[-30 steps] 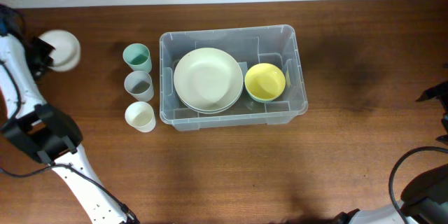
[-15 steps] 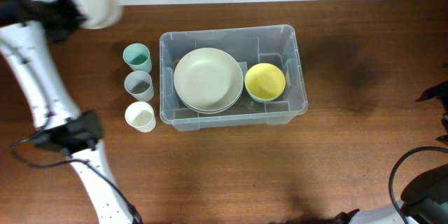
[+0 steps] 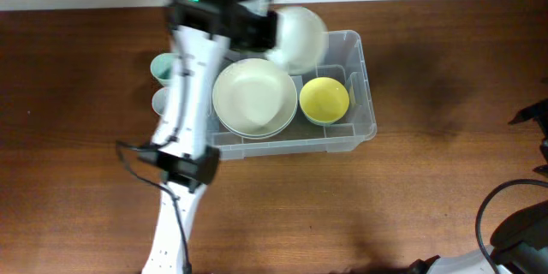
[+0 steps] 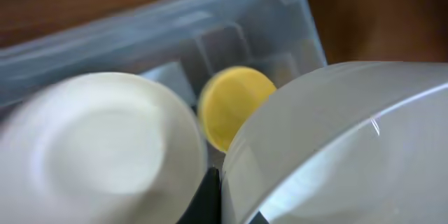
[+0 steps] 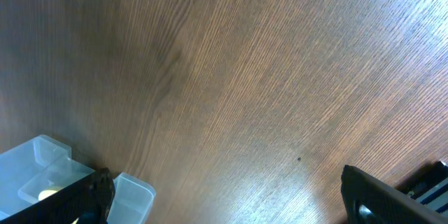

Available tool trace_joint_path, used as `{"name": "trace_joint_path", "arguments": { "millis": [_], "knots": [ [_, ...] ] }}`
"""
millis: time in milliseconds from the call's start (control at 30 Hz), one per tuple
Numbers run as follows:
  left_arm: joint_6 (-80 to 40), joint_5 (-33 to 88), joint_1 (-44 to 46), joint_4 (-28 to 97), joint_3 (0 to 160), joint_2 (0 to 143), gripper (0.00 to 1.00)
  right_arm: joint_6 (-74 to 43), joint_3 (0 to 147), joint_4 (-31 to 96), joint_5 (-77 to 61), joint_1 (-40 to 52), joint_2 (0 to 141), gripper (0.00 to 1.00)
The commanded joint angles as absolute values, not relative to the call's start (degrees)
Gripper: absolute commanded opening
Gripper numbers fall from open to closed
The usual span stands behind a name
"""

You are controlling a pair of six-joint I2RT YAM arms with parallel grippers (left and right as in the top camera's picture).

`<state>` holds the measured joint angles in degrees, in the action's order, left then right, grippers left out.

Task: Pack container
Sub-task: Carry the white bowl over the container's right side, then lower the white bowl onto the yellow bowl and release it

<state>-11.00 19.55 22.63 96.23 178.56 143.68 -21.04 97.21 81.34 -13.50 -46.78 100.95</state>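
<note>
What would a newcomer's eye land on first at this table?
Most striking is the white left arm stretched across the table, its left gripper shut on a pale bowl held over the far edge of the clear container. Inside the container sit a big cream dish on the left and a bright yellow bowl to its right.

The table [image 5: 245, 77] is brown wood with fine visible grain and a soft sheen. The container [image 3: 342, 139] is clear, smooth plastic. The white bowl [image 4: 350, 147] looks glossy, catching a highlight; the cream plate [image 3: 253, 98] and yellow bowl [image 3: 324, 100] look smooth, matt
</note>
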Motion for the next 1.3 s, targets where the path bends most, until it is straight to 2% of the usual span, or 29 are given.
{"name": "trace_joint_path", "arguments": {
  "millis": [0,200,567,1033,1167,1267],
  "knots": [
    [-10.3,8.4,29.6,95.7,177.6,143.3,0.01,-21.5,96.8,81.3,-13.2,-46.9,100.8,0.99],
    [-12.4,5.7,34.8,92.6,172.2,145.5,0.01,-21.5,96.8,81.3,-13.2,-46.9,100.8,0.99],
    [-13.6,5.7,34.1,90.0,165.9,150.3,0.01,-21.5,96.8,81.3,-13.2,-46.9,100.8,0.99],
    [-13.6,5.7,34.1,89.6,165.8,153.9,0.02,-21.5,96.8,81.3,-13.2,-46.9,100.8,0.99],
    [-13.6,5.7,34.1,89.6,165.8,153.9,0.15,-21.5,96.8,81.3,-13.2,-46.9,100.8,0.99],
    [-13.6,5.7,34.1,89.5,165.8,153.9,0.31,-21.5,96.8,81.3,-13.2,-46.9,100.8,0.99]
  ]
}}
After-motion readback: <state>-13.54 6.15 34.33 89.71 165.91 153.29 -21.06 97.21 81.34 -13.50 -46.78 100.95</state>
